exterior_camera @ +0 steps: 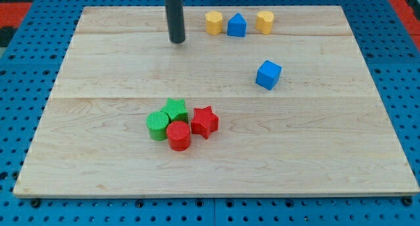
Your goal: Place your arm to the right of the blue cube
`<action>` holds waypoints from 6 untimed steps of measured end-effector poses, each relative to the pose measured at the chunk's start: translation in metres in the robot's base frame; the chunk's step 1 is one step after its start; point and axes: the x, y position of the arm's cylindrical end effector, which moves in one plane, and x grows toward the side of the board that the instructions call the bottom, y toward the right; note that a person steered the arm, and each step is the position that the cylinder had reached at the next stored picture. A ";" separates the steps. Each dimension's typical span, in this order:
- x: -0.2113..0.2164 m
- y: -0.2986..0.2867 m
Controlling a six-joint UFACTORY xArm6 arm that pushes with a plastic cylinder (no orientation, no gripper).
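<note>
The blue cube [268,75] sits on the wooden board at the view's right of centre, a little tilted. My tip [177,40] stands near the view's top, well to the left of the blue cube and somewhat above it. The dark rod comes down from the top edge. Nothing touches the cube.
A row near the view's top holds a yellow hexagon block [213,22], a blue house-shaped block [236,25] and a yellow block [264,22]. A cluster below centre holds a green star [175,109], a green cylinder [157,125], a red cylinder [178,135] and a red star [204,121].
</note>
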 end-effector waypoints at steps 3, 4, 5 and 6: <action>0.115 0.140; 0.120 0.226; 0.053 0.216; 0.019 0.134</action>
